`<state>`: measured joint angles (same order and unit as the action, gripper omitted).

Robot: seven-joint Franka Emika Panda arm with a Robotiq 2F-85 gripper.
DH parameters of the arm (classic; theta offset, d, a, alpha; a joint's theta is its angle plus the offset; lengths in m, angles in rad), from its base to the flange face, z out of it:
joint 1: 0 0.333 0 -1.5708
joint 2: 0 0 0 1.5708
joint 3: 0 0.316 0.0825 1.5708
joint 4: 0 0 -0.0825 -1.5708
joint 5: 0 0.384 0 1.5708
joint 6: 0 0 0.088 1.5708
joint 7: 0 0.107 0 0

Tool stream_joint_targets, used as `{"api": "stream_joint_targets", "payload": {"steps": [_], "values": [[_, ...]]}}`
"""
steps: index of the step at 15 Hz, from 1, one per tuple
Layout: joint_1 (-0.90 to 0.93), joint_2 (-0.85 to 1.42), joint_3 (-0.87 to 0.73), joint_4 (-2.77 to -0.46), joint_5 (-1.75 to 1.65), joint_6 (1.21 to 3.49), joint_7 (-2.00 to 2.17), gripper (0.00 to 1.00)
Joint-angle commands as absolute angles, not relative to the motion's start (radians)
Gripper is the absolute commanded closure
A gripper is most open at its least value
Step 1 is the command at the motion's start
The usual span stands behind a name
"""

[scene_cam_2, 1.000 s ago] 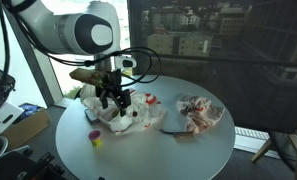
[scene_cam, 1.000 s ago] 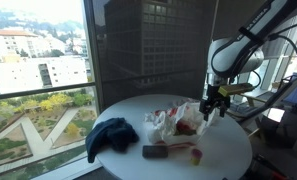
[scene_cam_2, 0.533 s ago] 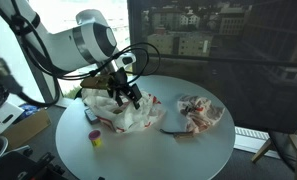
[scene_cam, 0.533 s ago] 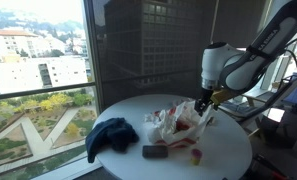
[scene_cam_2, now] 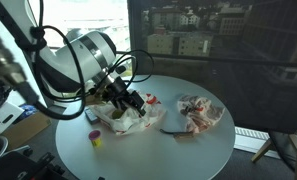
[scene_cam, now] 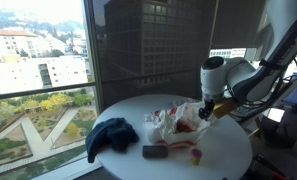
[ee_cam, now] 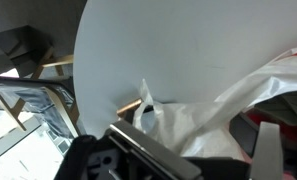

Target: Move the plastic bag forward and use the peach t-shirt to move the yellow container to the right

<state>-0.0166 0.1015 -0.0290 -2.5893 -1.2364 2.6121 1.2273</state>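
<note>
- Plastic bag (scene_cam_2: 126, 119): centre-left of the bench (scene_cam_2: 193, 152), beneath the gripper (scene_cam_2: 131, 101); forward move apparently in hand, not complete.
- Fingers: sunk in the bag's folds; apart.
- Arm: bent low, wrist tilted.
- Peach t-shirt (scene_cam_2: 200, 112), frame right; yellow container (scene_cam_2: 94, 138), lower left: untouched.

- Floor-to-ceiling window (scene_cam: 48, 70) looking down on apartment blocks (scene_cam: 33, 65) and trees: an upper floor of a tall building.
- Round white counter (scene_cam_2: 193, 150), the meeting-table sort, standing by the glass.
- Robot arm (scene_cam: 243, 78) trailing cables, cardboard box (scene_cam_2: 26, 124) on the floor: an office used as a lab.
</note>
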Motion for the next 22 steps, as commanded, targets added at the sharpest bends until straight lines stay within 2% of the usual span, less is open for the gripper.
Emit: {"api": "stream_joint_targets", "payload": {"steps": [1,7,9,12,15,22], "values": [[-0.003,0.163,-0.03,-2.558,-1.341,2.578,1.374,0.32],[0.016,0.261,-0.019,-2.48,-1.386,2.524,1.441,0.8],[0.024,0.317,-0.009,-2.422,-1.374,2.491,1.432,0.91],[0.05,0.423,0.006,-2.309,-1.373,2.442,1.432,0.94],[0.07,0.536,0.023,-2.189,-1.353,2.415,1.415,0.87],[0.12,0.75,0.041,-1.855,-1.279,2.394,1.4,0.89]]}}
